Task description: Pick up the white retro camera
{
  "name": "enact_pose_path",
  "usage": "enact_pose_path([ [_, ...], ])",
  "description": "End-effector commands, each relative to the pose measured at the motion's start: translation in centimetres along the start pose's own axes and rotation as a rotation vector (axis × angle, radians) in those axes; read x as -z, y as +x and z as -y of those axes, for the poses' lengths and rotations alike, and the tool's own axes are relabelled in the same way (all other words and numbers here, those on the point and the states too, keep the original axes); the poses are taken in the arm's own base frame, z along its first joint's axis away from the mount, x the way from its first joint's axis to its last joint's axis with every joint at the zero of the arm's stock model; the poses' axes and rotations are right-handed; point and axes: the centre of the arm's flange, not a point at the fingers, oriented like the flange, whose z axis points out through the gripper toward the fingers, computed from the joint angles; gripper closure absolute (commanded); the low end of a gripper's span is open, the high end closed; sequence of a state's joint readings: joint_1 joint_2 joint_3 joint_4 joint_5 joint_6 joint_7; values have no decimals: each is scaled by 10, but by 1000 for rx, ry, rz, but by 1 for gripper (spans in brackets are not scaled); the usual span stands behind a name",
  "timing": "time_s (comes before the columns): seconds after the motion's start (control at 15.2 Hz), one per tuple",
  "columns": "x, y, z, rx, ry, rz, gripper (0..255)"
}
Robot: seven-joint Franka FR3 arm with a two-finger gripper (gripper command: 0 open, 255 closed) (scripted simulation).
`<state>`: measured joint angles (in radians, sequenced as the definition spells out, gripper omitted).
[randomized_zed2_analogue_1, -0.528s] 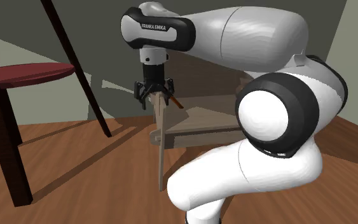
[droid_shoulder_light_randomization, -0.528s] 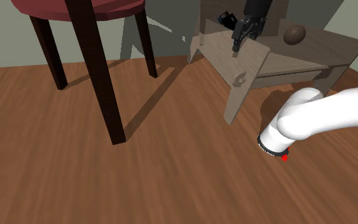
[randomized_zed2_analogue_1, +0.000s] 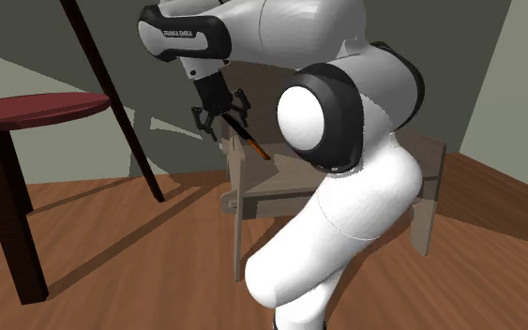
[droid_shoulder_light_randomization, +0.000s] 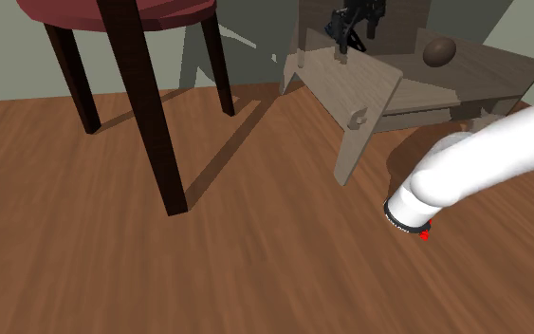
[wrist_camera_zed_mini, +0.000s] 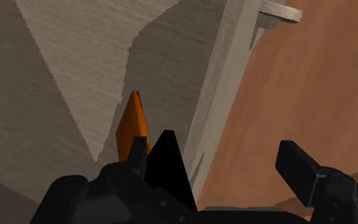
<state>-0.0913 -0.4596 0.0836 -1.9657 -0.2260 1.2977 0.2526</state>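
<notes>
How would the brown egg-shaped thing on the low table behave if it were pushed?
The egg-shaped thing looks rounded all over, with no flat side showing, so it would probably roll rather than slide. The table shows no raised rim, so a firm push might carry it off an edge. Its smooth-looking surface may slip in a pinch.

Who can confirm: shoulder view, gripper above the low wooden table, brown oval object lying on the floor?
Not quite. The brown oval object lies on the low wooden table, not on the floor; the shoulder view shows this. The gripper is above the table, as stated.
</notes>
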Motion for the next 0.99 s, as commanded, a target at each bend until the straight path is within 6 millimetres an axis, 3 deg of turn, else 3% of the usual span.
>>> enact_pose_path([
  [0.0, 12, 26, 7, -53, -113, 31, 0],
  [0.4, 43, 95, 25, -189, -411, 114, 0],
  [0.92, 5, 100, 37, -189, -411, 114, 0],
])
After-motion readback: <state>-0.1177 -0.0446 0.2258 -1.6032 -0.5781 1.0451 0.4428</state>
